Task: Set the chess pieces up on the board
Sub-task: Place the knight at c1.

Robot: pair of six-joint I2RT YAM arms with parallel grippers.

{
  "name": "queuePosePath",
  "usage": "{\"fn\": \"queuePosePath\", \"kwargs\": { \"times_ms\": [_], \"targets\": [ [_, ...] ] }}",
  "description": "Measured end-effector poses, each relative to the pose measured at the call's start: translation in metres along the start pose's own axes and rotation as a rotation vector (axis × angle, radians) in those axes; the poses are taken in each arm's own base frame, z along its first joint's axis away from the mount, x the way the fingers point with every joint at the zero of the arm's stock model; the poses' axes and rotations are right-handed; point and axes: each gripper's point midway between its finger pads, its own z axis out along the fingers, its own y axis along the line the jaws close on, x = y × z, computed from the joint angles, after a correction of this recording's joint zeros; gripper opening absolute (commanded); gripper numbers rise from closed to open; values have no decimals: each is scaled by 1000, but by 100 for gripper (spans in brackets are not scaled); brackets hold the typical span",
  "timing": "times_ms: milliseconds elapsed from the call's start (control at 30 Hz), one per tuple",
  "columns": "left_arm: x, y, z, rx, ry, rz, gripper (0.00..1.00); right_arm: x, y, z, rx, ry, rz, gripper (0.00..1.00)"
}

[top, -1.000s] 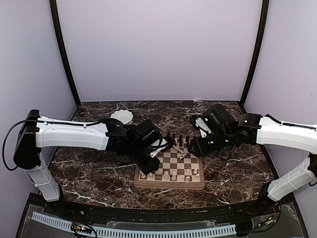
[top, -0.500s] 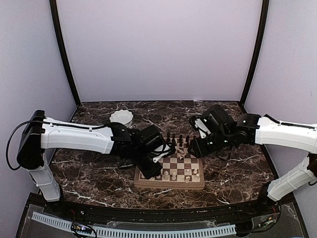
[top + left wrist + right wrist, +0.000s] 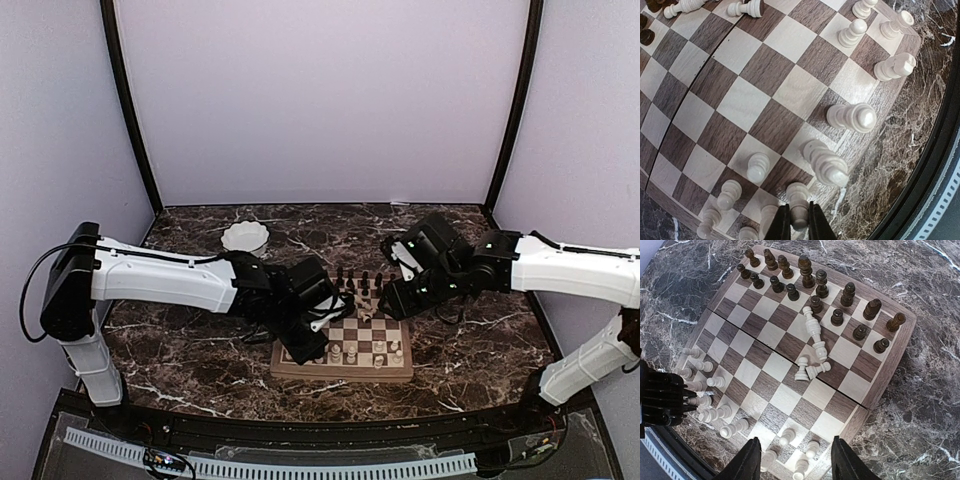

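- Dark marble desk [image 3: 180, 350] with plain lilac walls [image 3: 320, 100] all round, that's the overhead view. The board [image 3: 345, 376] sits mid-desk between the two arms, and a little white scalloped dish [image 3: 245, 237] is well apart from it, off at the far left. The left hand [image 3: 314, 350] is down over the board's near left corner. The right hand [image 3: 388, 300] hangs by the far right edge. Dark pieces [image 3: 362, 285] line the far side and cream pieces [image 3: 350, 352] the near side.
- Left wrist cam: the left hand is pinched tight on one cream pawn [image 3: 799, 205], which is upright over the board's edge row. Can't tell if it's actually touching the square. Other cream pieces stand just beside it and along that edge, and a couple lie on their sides at the top of the view.
- Right wrist cam: the right hand's fingers are spread wide with nothing between them, hovering above the cream side. Dark pieces stand in two rows at the far side. A few toppled cream pieces [image 3: 812, 352] lie heaped near the middle, touching each other. The other cream ones stand along the near left edge.
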Motion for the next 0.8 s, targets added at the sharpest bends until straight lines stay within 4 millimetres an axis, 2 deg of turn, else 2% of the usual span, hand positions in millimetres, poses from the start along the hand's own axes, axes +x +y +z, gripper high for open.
{"fn": "queuePosePath", "kwargs": {
  "times_ms": [367, 800],
  "targets": [
    [-1, 4, 2, -20, -1, -6, 13, 3, -1, 5, 6, 16, -2, 50],
    [-5, 3, 2, -22, -4, -6, 26, 5, -1, 8, 9, 28, -12, 50]
  ]
}}
